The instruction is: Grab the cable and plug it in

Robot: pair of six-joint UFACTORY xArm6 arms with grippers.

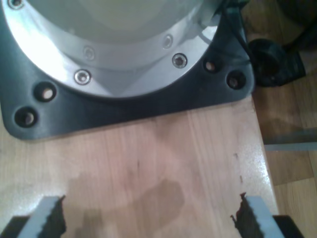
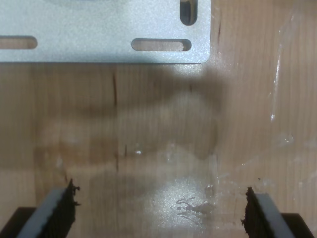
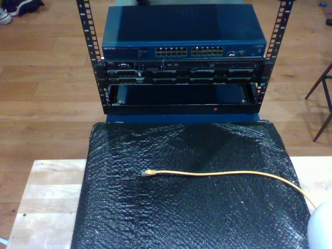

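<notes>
1. My first gripper (image 1: pixel 148 218): jaws spread wide apart, nothing between them. Both serrated fingertips (image 1: pixel 49 215) hang over bare pale wooden tabletop (image 1: pixel 163 163).
2. Just beyond those jaws sits a black base plate with bolt holes (image 1: pixel 64 116), and on it a round silver metal flange with screws (image 1: pixel 114 54). The tabletop's edge runs beside one fingertip; past it is brown wooden floor with a black object (image 1: pixel 275 62) on it, too blurred to identify.
3. My second gripper (image 2: pixel 161 208): jaws likewise released and wide, gripping nothing, over the same pale wood, which has a glossy patch between the fingertips (image 2: pixel 57 210).
4. Past these jaws lies a flat silver metal plate with oblong slots (image 2: pixel 104 32), resting on the wood.
5. Exterior view, nearest: a black crinkled plastic sheet (image 3: pixel 181 218) covers the middle of the tabletop, with pale wood bare at the exterior view's left and right edges.
6. The thin yellow-orange network cable (image 3: pixel 223 175) lies on the sheet, about mid-depth. Its small clear plug (image 3: pixel 149 172) is near the sheet's centre, pointing toward the exterior view's left; the cable runs off toward the sheet's near corner on the exterior view's right.
7. Farthest: a black open rack frame (image 3: pixel 93 57) beyond the sheet's far edge, holding a dark blue network switch with a row of ports (image 3: pixel 184 52) and darker units below. The cable is well apart from it.
</notes>
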